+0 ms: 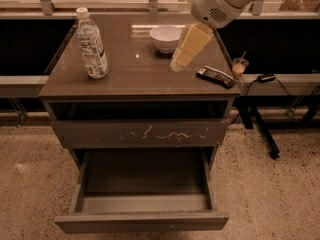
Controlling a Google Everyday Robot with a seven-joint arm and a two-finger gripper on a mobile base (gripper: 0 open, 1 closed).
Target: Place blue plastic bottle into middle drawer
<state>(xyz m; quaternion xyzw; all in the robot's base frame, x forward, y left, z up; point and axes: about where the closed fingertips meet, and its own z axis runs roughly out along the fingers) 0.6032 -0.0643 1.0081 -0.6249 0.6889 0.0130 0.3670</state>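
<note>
The blue plastic bottle (92, 45) stands upright at the back left of the cabinet top (125, 81). It is clear, with a white cap and a printed label. The middle drawer (142, 220) is pulled out wide at the bottom, with a plain front, and its box (145, 179) is empty. My gripper (179, 61) hangs from the white arm (220, 1) over the cabinet top, just right of a white bowl. It is well to the right of the bottle and holds nothing that I can see.
A white bowl (166, 37) sits at the back centre of the top. A dark flat device (215, 77) lies near the right edge. The scratched drawer front (142, 133) is above the open drawer. A small cup (240, 65) and a black stand (260, 129) are to the right.
</note>
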